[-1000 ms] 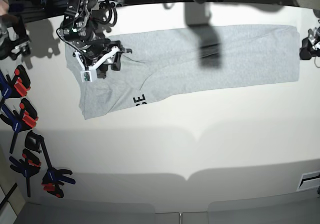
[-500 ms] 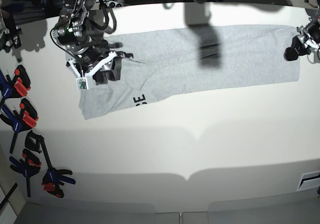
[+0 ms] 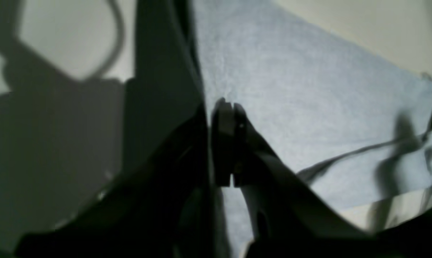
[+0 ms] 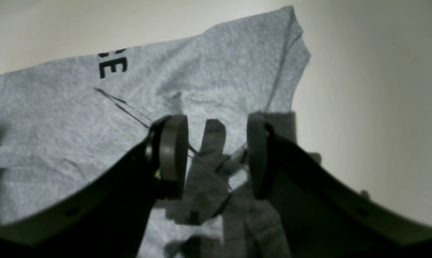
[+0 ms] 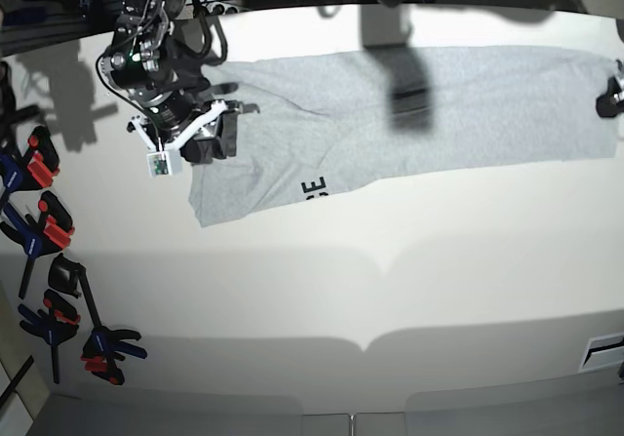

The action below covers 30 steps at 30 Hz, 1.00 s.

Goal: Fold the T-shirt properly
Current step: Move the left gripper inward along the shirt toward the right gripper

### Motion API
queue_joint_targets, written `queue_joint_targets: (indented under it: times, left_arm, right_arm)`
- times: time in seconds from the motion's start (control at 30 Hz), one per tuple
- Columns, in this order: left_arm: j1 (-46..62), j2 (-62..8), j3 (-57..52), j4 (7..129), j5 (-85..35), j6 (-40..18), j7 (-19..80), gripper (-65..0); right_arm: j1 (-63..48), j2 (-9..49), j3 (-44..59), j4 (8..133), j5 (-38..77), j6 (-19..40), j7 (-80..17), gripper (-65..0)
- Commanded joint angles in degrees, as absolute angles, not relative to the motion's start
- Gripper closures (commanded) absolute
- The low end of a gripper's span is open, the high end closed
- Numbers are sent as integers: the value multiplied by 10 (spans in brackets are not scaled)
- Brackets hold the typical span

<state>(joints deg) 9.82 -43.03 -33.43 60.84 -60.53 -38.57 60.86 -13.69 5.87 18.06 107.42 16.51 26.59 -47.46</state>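
Along the left edge of the white desk, several red, blue and black clamps are lying in a loose row. Just right of them, toward the far side, the right gripper is hanging over the left end of the T-shirt, its jaws standing spread with grey cloth showing between them and nothing caught. The T-shirt is lying flat and stretched long across the far part of the desk, from the right gripper to the right edge, with a few black letters peeking out at its near hem. A dark shadow is falling across its middle. At the far right edge, the left gripper is sitting at the shirt's right end, jaws pressed together with cloth pinched between them.
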Motion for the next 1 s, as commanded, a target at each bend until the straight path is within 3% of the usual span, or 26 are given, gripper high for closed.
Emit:
queue_joint_targets:
  times: [0.0, 0.27, 0.5, 0.7, 0.9, 0.97]
  left_arm:
    - [95, -443, -338, 638, -596, -372, 599, 0]
    - [133, -338, -338, 883, -477, -284, 594, 0]
    - [206, -197, -337, 1083, -474, -274, 557, 0]
    - [208, -141, -319, 1102, -473, -274, 531, 0]
    - [211, -140, -212, 1102, -408, -272, 495, 0]
    - [209, -140, -181, 1102, -391, -240, 477, 0]
  right_arm:
    - [-132, 62, 182, 1087, 174, 272, -460, -256]
    - [-132, 62, 182, 1087, 174, 272, -465, -256]
    - [-132, 62, 182, 1103, 174, 272, -464, -256]
    - [-131, 62, 182, 1113, 174, 272, -464, -256]
    - [-130, 62, 182, 1113, 174, 272, -464, -256]
    - [-130, 62, 182, 1113, 174, 272, -465, -256]
